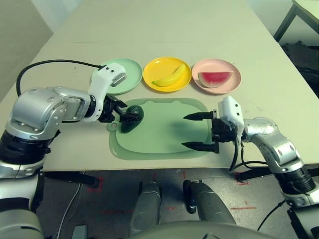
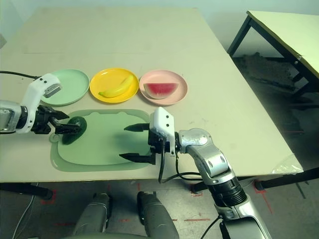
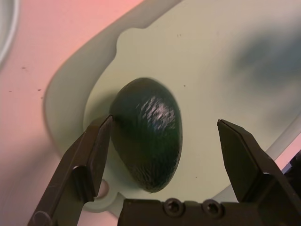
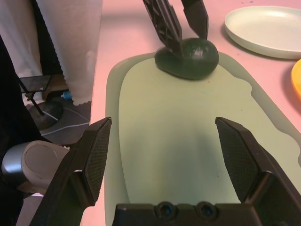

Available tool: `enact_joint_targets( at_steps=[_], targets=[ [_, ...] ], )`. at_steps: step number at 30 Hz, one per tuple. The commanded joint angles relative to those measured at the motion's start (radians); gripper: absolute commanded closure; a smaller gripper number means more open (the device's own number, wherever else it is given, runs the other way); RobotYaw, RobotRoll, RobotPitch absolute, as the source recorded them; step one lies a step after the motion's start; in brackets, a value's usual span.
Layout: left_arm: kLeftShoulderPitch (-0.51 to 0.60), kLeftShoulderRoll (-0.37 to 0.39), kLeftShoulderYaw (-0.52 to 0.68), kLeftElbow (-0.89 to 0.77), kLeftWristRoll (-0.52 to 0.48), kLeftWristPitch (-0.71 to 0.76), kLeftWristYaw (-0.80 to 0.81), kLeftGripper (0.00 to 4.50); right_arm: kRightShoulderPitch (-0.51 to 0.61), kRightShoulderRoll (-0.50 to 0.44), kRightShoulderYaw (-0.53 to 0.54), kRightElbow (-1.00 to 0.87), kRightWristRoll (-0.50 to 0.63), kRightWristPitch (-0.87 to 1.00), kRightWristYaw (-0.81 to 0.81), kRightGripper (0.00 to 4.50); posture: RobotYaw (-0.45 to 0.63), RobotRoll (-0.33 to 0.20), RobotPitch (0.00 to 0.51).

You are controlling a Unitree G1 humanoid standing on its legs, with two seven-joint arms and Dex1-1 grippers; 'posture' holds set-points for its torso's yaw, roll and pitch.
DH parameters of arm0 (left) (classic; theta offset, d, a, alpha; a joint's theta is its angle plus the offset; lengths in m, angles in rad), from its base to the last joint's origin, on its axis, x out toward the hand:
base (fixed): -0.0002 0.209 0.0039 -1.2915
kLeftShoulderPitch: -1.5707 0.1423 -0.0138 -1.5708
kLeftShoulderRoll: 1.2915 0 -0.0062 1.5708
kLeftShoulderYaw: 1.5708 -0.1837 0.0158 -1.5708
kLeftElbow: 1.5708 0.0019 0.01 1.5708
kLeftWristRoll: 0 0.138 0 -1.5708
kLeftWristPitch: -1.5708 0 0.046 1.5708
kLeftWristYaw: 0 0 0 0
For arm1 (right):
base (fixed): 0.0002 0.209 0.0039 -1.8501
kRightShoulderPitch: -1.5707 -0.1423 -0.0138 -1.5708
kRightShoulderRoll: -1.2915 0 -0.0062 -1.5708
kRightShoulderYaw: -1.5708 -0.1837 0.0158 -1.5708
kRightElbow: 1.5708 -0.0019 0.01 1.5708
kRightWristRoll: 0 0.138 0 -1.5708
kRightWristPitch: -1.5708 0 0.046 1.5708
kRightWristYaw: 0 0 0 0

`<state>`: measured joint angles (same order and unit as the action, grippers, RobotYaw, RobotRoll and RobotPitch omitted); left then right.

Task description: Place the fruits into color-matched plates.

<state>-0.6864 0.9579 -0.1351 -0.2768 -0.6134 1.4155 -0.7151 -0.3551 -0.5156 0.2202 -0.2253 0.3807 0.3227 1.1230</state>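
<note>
Already two of the three fruits look settled: the banana [image 1: 168,77] lies in the yellow plate [image 1: 150,71] and the watermelon wedge [image 1: 215,78] in the pale pink plate [image 1: 236,80], so what seems left is the dark green avocado [image 1: 132,117], lying near the edge of the green mat [image 1: 164,134] while the mint green plate [image 1: 130,74] is bare. The left gripper [image 3: 164,150] has its jaws spread wide around the avocado, one finger at its side, the other apart. The right gripper [image 1: 199,131] hangs wide open over the mat's other end, holding nothing.
</note>
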Motion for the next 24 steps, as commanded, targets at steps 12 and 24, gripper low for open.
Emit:
enact_joint_targets(
  at_steps=[12,24],
  targets=[
    [0.01,0.01,-0.088,-0.026,0.06,-0.043,-0.003,0.0,-0.002,-0.002,0.013,-0.022,0.009,0.019,-0.005,0.05,-0.04,0.0,0.197],
    [0.022,0.082,-0.163,-0.024,0.123,-0.16,-0.092,0.0,-0.01,-0.001,0.02,-0.02,0.006,0.021,-0.003,0.05,-0.04,0.0,0.197]
  ],
)
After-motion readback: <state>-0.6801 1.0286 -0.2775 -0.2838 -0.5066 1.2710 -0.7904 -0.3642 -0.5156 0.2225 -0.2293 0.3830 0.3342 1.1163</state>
